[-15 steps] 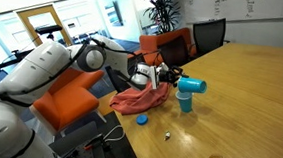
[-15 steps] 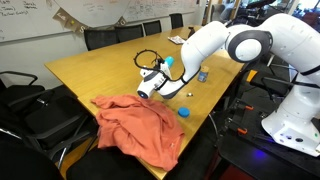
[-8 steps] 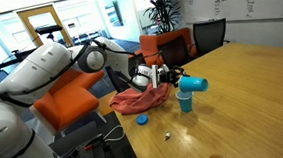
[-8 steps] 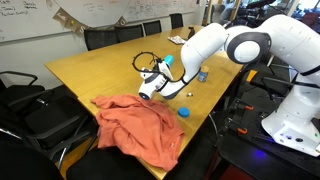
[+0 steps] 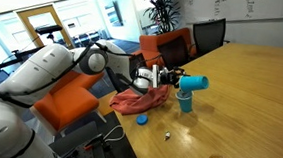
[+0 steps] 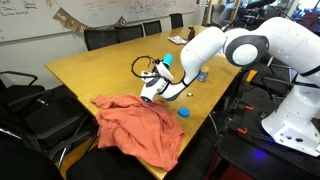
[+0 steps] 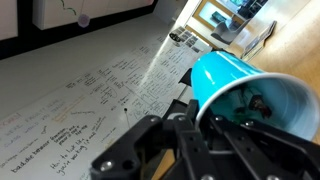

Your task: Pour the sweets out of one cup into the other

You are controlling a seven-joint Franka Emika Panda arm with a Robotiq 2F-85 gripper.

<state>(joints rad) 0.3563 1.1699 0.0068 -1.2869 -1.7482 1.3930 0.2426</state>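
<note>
My gripper (image 5: 174,81) is shut on a blue cup (image 5: 192,84) and holds it on its side, just above a second blue cup (image 5: 186,101) that stands upright on the wooden table (image 5: 250,107). In the wrist view the held cup (image 7: 228,82) fills the right side, its mouth facing the camera. A few small dark sweets (image 7: 262,103) show inside it. The black fingers (image 7: 160,140) clamp the cup's wall near the rim. In an exterior view the gripper (image 6: 160,82) hangs over the tabletop.
A red-orange cloth (image 5: 138,101) lies heaped beside the cups and also shows in the exterior view (image 6: 140,125). A blue lid (image 5: 142,117) and a small loose piece (image 5: 167,137) lie on the table. Orange and black chairs (image 5: 169,43) stand behind.
The wrist has turned slightly with the cup still held. The standing cup, cloth and lid have not moved.
</note>
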